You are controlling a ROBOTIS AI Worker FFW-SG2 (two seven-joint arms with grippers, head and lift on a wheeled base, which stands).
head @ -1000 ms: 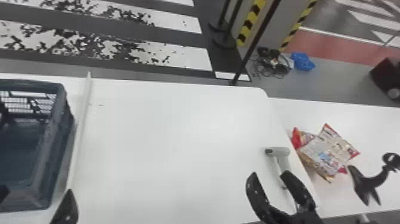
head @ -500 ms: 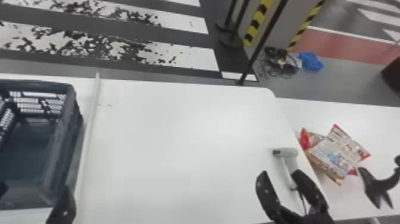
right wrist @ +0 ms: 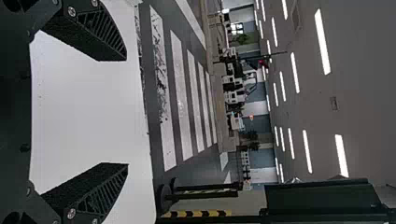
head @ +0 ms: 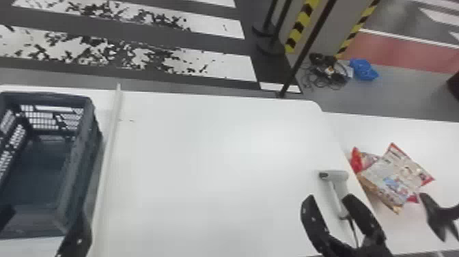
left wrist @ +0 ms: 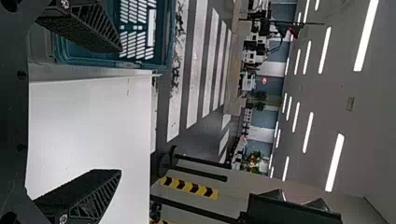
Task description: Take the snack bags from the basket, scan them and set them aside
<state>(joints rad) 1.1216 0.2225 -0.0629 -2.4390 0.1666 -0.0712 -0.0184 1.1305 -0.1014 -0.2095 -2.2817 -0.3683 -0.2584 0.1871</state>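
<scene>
In the head view my left gripper stands over the near end of the dark blue basket, its fingers apart. The part of the basket's floor in view holds no bag. My right gripper is open at the lower right, near the white scanner lying on the table. Snack bags lie overlapped on the white surface right of the scanner. In the left wrist view my left gripper is open beside the basket. The right wrist view has my right gripper open with nothing between its fingers.
A pale raised strip runs along the white table beside the basket. A black stand is at the right edge. Posts and a blue item are on the floor beyond.
The head view has shifted, so the basket, scanner, bags and both grippers all appear farther right. More of the basket's inside is visible. Both grippers remain open.
</scene>
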